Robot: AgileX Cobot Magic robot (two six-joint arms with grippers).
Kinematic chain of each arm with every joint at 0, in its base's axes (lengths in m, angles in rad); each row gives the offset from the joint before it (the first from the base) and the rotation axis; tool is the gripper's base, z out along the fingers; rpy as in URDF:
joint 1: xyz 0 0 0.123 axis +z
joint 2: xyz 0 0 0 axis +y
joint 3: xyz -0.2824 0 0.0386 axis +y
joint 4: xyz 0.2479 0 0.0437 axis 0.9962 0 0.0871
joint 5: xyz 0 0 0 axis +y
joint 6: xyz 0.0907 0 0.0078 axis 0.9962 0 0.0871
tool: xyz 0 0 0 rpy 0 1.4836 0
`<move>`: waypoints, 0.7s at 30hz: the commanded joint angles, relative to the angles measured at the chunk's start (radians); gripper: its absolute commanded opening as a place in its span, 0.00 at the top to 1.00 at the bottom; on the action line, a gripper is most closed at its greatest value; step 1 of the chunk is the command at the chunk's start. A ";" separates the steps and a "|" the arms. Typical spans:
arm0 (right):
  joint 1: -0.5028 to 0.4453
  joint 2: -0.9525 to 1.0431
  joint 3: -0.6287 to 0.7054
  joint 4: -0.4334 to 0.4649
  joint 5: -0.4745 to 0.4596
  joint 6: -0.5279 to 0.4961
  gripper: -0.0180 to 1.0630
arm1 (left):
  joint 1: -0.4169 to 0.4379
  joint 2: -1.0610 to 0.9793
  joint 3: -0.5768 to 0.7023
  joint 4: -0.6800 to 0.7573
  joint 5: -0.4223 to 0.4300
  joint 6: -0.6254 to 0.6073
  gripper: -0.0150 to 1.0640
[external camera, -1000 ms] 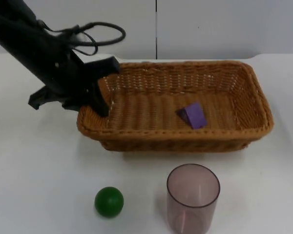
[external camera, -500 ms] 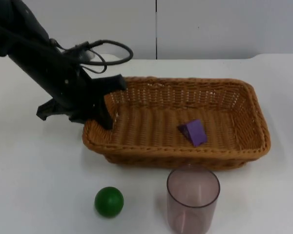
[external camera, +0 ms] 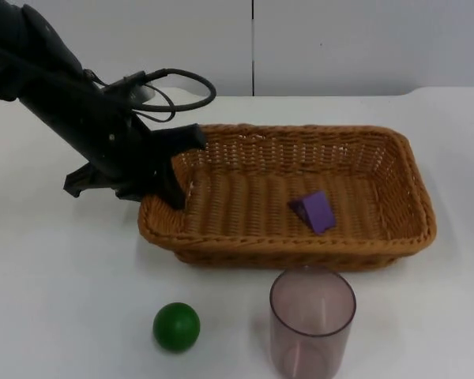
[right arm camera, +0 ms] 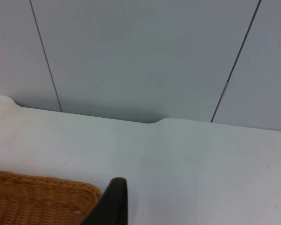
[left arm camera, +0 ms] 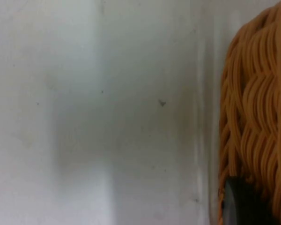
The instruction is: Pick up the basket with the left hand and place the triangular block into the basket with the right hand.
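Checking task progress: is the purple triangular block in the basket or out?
In: the purple triangular block lies on the wicker basket floor.

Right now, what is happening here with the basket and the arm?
The left hand is shut on the left rim of the wicker basket, with one finger inside and one outside. The purple triangular block already lies on the basket floor. A green ball and a tinted cup stand on the table in front of the basket. The right arm waits off to the side.
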 commanded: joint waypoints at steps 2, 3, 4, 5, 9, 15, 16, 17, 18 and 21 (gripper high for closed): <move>-0.005 -0.013 0.001 -0.013 0.002 0.002 0.02 | -0.003 -0.010 -0.006 -0.050 -0.007 0.003 0.99; -0.005 -0.013 0.001 -0.013 0.002 0.002 0.02 | -0.003 -0.010 -0.006 -0.050 -0.010 0.003 0.99; -0.005 -0.013 0.001 -0.013 0.002 0.002 0.02 | -0.003 -0.010 -0.006 -0.054 -0.011 0.003 0.99; -0.005 -0.013 0.001 -0.013 0.002 0.002 0.02 | -0.003 -0.010 -0.006 -0.055 -0.019 0.003 0.99; -0.005 -0.013 0.001 -0.013 0.002 0.002 0.02 | -0.003 -0.010 -0.006 -0.055 -0.021 0.006 0.99; -0.005 -0.013 0.001 -0.009 0.004 0.002 0.02 | -0.003 -0.004 -0.006 -0.055 -0.017 0.027 0.99; -0.005 -0.013 0.001 -0.009 0.004 0.002 0.02 | -0.003 -0.004 -0.006 -0.055 -0.017 0.027 0.99; -0.005 -0.013 0.001 -0.009 0.004 0.002 0.02 | -0.003 0.001 -0.006 -0.055 -0.017 0.027 0.99; -0.005 -0.013 0.001 -0.009 0.006 0.002 0.02 | -0.003 0.008 -0.006 -0.057 -0.010 0.027 0.99; -0.005 -0.013 0.001 -0.007 0.014 0.002 0.02 | -0.003 0.018 -0.006 -0.056 -0.009 0.027 0.99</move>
